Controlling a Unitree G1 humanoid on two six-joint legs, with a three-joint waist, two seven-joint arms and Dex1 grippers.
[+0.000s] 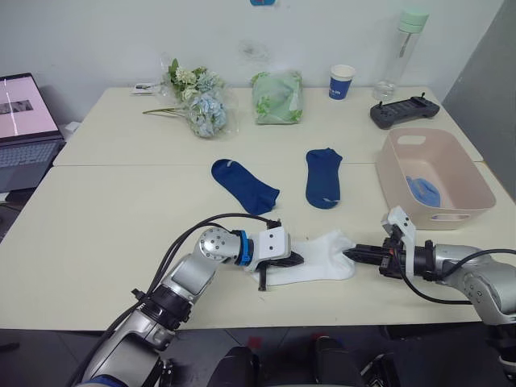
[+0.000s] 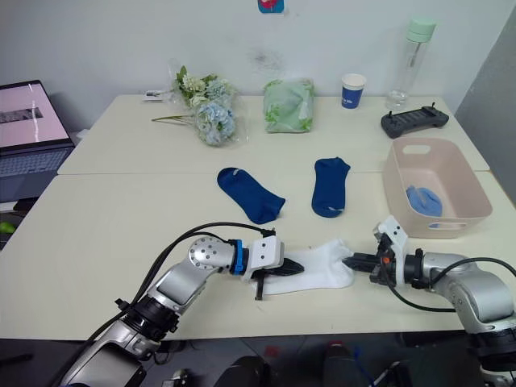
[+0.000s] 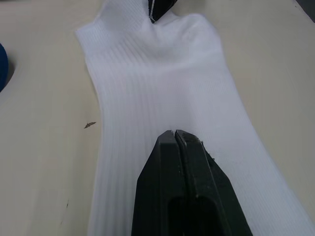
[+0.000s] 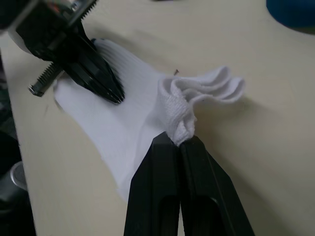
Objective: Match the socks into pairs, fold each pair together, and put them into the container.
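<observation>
Light blue socks [image 1: 423, 190] already sit in the pale pink plastic tub [image 1: 403, 182]. Right gripper [image 4: 179, 140] pinches the soft white sock pair [image 1: 318, 259], closed left gripper [image 3: 174, 135] pins it; two navy ankle socks [image 1: 244, 185] wait.

Even, bright indoor light, soft short shadows on the desk [image 1: 113, 234], head views sharp, wrist close-ups slightly soft.

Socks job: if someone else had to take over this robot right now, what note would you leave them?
Left gripper: shut, pressing the white socks to the table.
Right gripper: shut on the white socks' bunched end.
Two navy socks lie apart, mid-table.
Container at the right, with light blue fabric inside.
Done: apparently the light blue pair.
Left: fold and bin the white, then pair, fold and bin the navy.
</observation>
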